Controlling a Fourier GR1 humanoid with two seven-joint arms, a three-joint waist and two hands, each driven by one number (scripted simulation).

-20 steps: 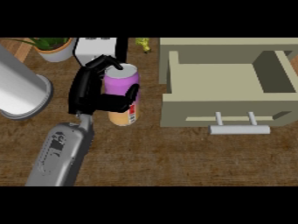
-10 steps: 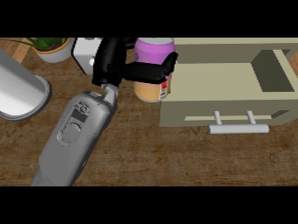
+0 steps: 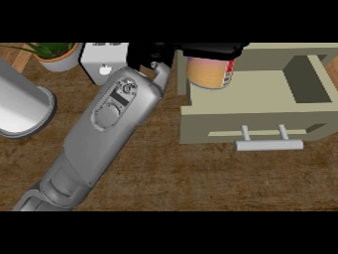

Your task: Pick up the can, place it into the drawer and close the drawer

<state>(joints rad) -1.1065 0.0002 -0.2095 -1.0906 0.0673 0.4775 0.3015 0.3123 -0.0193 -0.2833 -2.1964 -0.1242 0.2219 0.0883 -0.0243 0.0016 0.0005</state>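
Can [image 3: 210,73] is already lifted and clamped in the curled fingers of the one visible hand [image 3: 193,51], hanging over the far-left part of the open drawer [image 3: 255,94]; lowering it in, releasing, and pushing the drawer shut by its handle [image 3: 268,144] all remain.

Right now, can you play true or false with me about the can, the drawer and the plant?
1. The hand is holding the can. True.
2. The drawer is shut. False: it is pulled open.
3. The can stands on the wooden counter. False: it is held up over the open drawer's left part.
4. A potted plant sits at the back left. True.
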